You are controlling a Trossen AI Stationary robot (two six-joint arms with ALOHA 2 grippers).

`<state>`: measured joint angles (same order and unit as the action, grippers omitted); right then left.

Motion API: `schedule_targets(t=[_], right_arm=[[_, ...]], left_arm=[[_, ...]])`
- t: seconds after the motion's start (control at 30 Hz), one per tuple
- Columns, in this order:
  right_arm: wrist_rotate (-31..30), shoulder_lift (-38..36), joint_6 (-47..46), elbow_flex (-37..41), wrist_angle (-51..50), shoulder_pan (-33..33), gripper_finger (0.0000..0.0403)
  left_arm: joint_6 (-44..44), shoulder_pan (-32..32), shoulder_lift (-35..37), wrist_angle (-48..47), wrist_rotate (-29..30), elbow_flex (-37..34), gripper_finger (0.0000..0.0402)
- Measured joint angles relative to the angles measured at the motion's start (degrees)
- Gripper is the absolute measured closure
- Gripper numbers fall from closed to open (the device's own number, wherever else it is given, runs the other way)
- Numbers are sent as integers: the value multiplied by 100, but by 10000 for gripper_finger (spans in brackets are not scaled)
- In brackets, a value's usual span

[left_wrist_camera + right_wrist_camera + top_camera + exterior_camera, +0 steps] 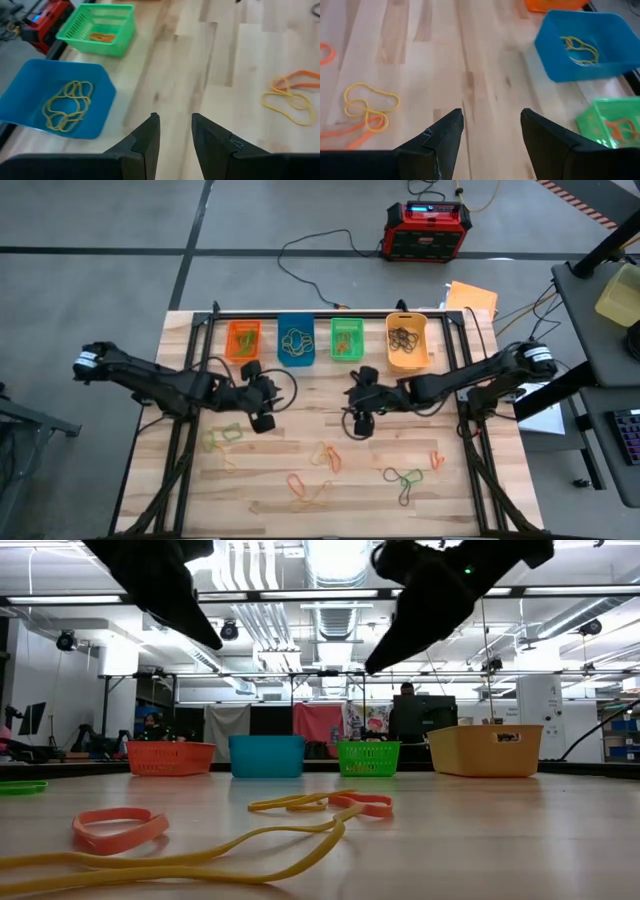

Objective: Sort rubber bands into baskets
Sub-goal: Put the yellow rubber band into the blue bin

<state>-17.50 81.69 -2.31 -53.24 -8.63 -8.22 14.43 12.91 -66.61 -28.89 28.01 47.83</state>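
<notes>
While both arms reach in over the middle of the bench [300,520], I see the left arm stretched from the left edge of the high view toward centre, its elbow low and its left gripper [262,406] hanging just below the orange basket [243,340] and blue basket [295,341]. The right arm comes in from the right edge the same way, with the right gripper [362,408] hanging below the green basket [346,339]. The two are near each other but apart.

In the left wrist view the jaws of the left gripper [174,131] are parted with a narrow gap and bare wood showing between them; nothing is pinched. In the right wrist view the right gripper [491,126] has its jaws spread wider, also empty, over bare bench.

The baskets sit in a row along the top edge of the bench, the yellow-orange basket [406,341] at the right end. Each has rubber bands in it: yellow ones [68,104] in the blue basket, an orange one in the green basket, dark ones in the yellow-orange one.

Loose rubber bands [321,456] lie scattered across the lower half of the bench in the high view: a green and yellow cluster [224,436] at lower left, orange and yellow ones at centre, a green and dark tangle [404,477] at lower right. In the low view both arms hang at the top of the frame, clear of the wood.
</notes>
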Motion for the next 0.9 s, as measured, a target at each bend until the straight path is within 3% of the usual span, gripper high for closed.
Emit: schedule_targets(t=[0.13, 0.5, 0.9], right_arm=[[210, 520, 116, -362, 5, -46, 209], [1668, 1637, 493, -1147, -23, -244, 209], [2019, 2717, 693, -1604, 50, -491, 209]], left_arm=[[199, 197, -133, 136, 49, -48, 304], [-30, 255, -654, 214, 0, -52, 304], [125, 387, -805, 285, 0, -52, 304]])
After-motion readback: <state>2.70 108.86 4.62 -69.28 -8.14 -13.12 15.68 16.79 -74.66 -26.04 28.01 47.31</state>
